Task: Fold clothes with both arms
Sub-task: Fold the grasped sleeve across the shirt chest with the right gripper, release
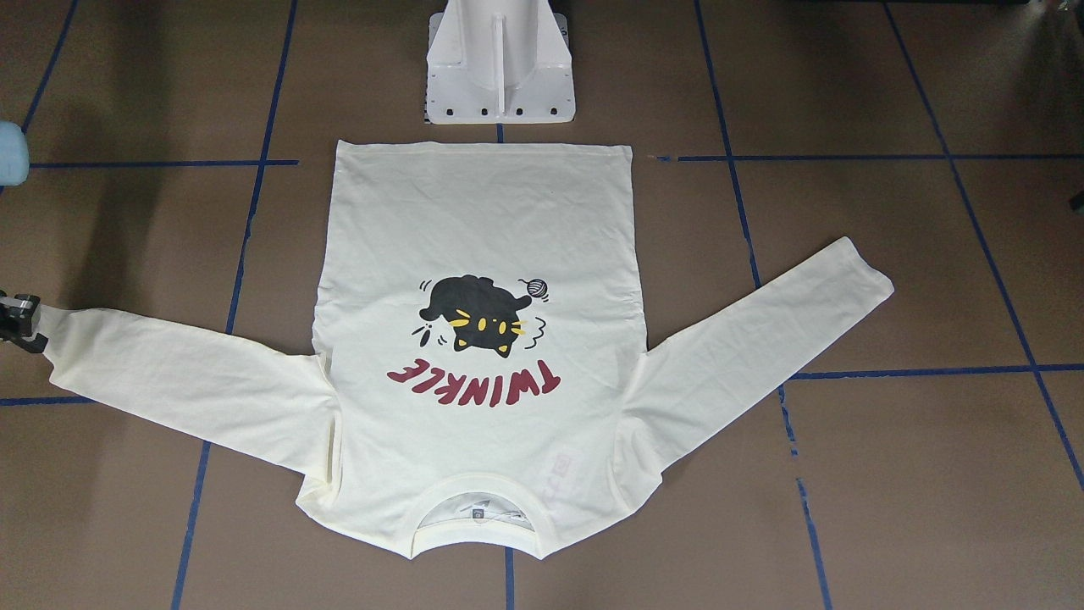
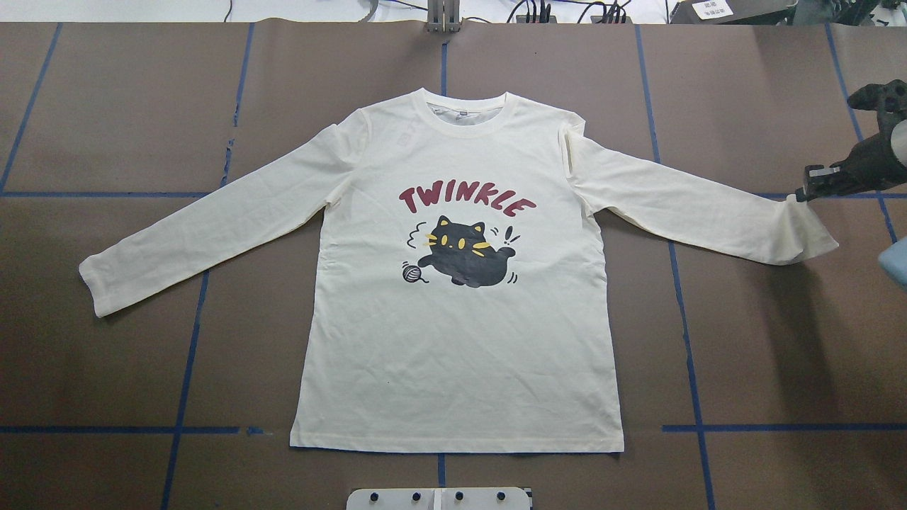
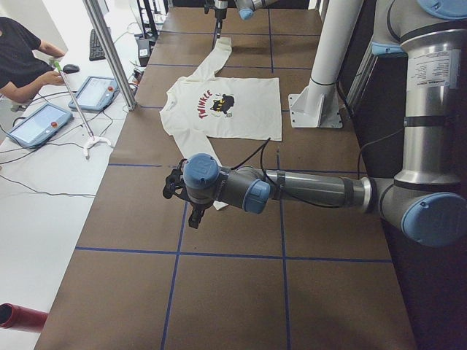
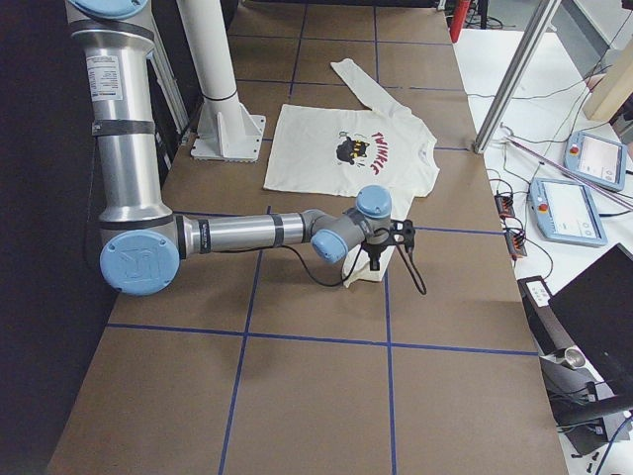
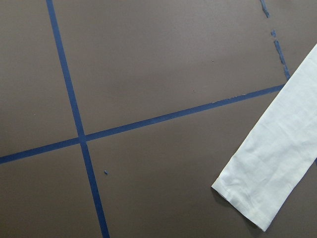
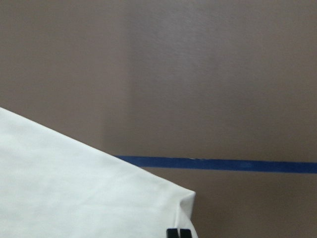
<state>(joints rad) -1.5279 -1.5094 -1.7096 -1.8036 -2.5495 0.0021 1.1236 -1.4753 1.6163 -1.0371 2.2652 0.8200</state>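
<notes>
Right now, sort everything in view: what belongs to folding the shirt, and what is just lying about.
For the job: T-shirt; right gripper, shut on its sleeve cuff; left gripper, near the other cuff.
Lying about: white pedestal base; touch-screen pendants; keyboard; person at the side desk.

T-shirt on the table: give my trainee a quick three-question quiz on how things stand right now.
1. True or false: the T-shirt lies print side up.
2. Which gripper pinches a sleeve cuff: A left, B right, C neither?
3. Fill in: the collar points ___ from the white pedestal.
Key: 1 true; 2 B, the right gripper; 3 away.
</notes>
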